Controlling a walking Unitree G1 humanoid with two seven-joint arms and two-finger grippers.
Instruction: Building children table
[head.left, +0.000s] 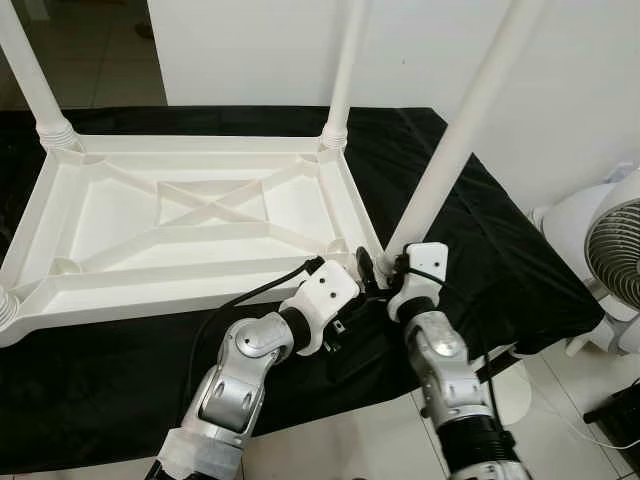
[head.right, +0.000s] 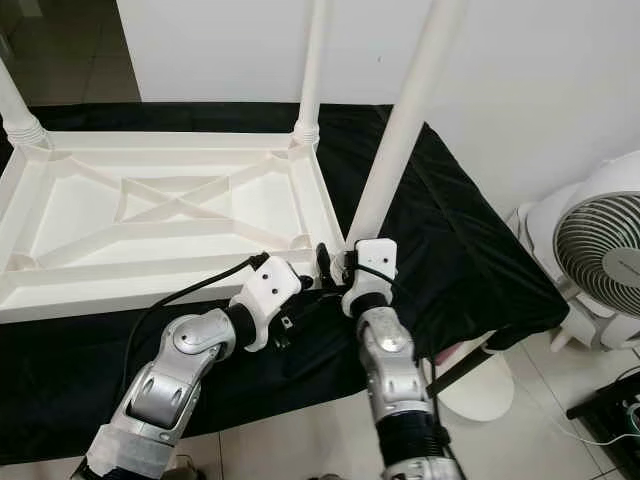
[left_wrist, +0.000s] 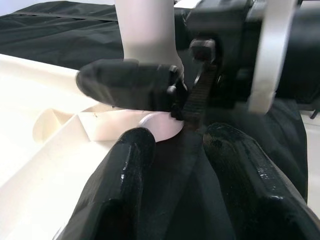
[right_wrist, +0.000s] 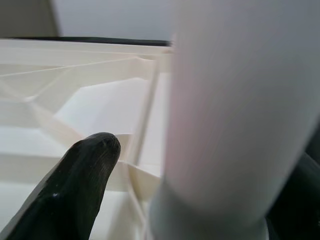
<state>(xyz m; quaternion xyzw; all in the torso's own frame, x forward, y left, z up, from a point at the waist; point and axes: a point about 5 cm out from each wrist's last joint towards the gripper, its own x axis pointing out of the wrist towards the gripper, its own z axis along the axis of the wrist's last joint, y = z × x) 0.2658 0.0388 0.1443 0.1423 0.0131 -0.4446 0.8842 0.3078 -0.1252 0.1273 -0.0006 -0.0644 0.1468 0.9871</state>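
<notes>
Right gripper (head.left: 385, 272), lower centre of frame, is open around the base of the tall white plastic leg (head.left: 455, 150), fingers either side. Left gripper (head.left: 358, 285) sits just beside it, fingers spread, grasping nothing. The white ribbed children's tabletop (head.left: 190, 225) lies upside down on the black-draped table (head.left: 500, 260), other legs already standing.

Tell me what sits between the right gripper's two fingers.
The base of the near white table leg stands in the gap of the right gripper, as the right wrist view shows.
</notes>
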